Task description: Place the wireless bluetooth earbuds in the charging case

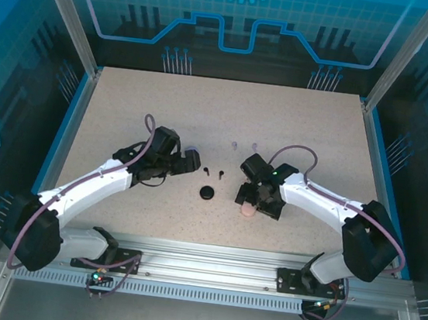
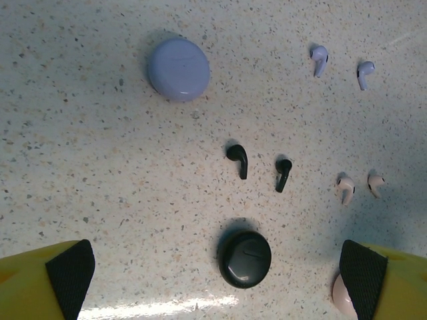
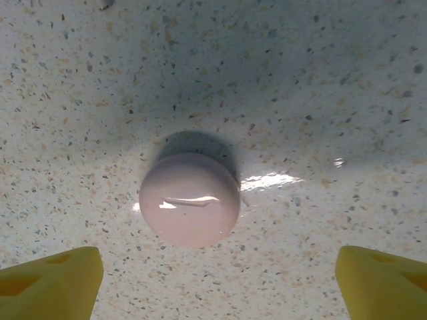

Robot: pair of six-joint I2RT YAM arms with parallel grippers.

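Speckled table [image 2: 80,167]: tiny stemmed earbuds [image 2: 237,159], lavender, black, apparently pale-pink pairs.

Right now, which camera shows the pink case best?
Right wrist: the pink case sits whole, centred, lid shut. Left wrist catches a sliver behind its finger pad; top external, a patch at the right gripper.

a robotics lab test cell: a speckled tabletop [image 1: 226,122] fenced by aluminium posts [image 1: 66,13] and clear blue-printed panels [image 1: 239,22], left arm [image 1: 89,188] and right arm [image 1: 325,205] bolted to a slotted rail [image 1: 208,272].
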